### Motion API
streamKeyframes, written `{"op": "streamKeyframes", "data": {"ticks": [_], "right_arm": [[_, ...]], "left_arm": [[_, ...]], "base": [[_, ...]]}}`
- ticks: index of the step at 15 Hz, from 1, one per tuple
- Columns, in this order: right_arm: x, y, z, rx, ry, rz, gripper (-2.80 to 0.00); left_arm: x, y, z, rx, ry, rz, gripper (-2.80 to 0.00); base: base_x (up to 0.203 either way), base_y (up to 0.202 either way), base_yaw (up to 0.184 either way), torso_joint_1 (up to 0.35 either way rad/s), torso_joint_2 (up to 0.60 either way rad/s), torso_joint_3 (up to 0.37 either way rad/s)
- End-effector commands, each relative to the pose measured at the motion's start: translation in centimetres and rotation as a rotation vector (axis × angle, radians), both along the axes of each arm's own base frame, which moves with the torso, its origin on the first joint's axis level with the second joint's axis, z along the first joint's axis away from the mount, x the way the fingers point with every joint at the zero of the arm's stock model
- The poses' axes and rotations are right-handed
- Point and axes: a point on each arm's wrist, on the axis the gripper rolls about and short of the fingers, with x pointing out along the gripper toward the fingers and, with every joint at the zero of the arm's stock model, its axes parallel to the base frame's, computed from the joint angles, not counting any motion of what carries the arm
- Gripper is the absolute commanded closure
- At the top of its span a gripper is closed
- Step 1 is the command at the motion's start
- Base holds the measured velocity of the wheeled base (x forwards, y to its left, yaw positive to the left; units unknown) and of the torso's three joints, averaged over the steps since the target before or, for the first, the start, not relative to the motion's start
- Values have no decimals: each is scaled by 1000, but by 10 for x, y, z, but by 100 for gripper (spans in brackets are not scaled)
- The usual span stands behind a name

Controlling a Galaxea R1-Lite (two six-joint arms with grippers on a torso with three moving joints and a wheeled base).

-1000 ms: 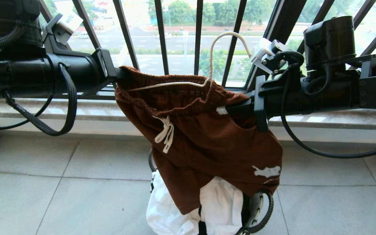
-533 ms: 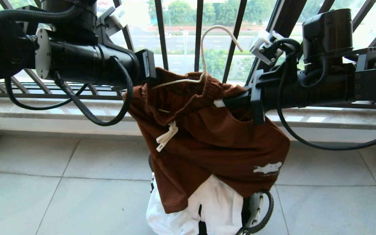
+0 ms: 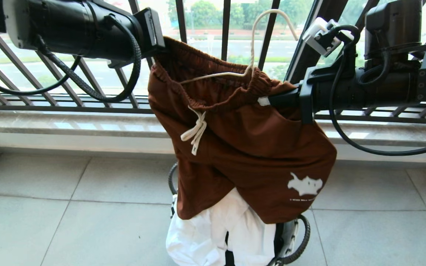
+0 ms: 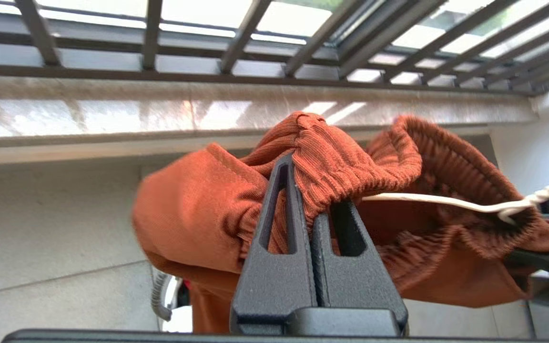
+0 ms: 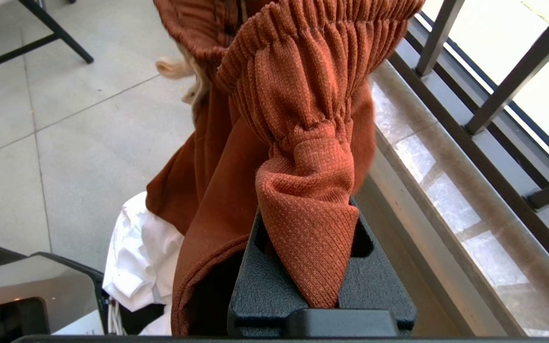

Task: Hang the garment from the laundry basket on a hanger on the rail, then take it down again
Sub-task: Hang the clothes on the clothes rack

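Head view: rust-brown shorts (image 3: 250, 147) hang at frame centre, waistband stretched between left gripper (image 3: 155, 55) and right gripper (image 3: 272, 100), cream wire hanger (image 3: 252, 59) inside. Below, a white cloth (image 3: 216, 232) hides most of the laundry basket (image 3: 290, 236); black window railing (image 3: 183, 22) behind.
Left wrist view: fingers (image 4: 274, 228) clenched on the waistband.
Right wrist view: fingers (image 5: 379, 281) apparently pinch bunched fabric.

Shorts (image 3: 250, 147) (rust-brown) hang between both arms, hanger (image 3: 252, 55) through the waistband, above basket (image 3: 290, 236).
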Motion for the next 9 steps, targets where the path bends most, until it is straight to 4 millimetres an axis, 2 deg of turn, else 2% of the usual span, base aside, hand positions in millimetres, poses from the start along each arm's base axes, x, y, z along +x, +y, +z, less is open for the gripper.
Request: {"op": "streamKeyframes", "data": {"ticks": [1, 3, 9], "right_arm": [[-4, -10, 5, 4, -15, -22, 0], [-5, -14, 6, 2, -15, -33, 0], [-1, -19, 12, 5, -43, -71, 0]], "left_arm": [[0, 12, 5, 4, -22, 37, 0], [2, 20, 7, 8, -34, 81, 0], [-15, 30, 22, -12, -100, 121, 0]], "base": [[0, 0, 0, 0, 0, 0], [0, 0, 0, 0, 0, 0], [0, 0, 0, 0, 0, 0]]}}
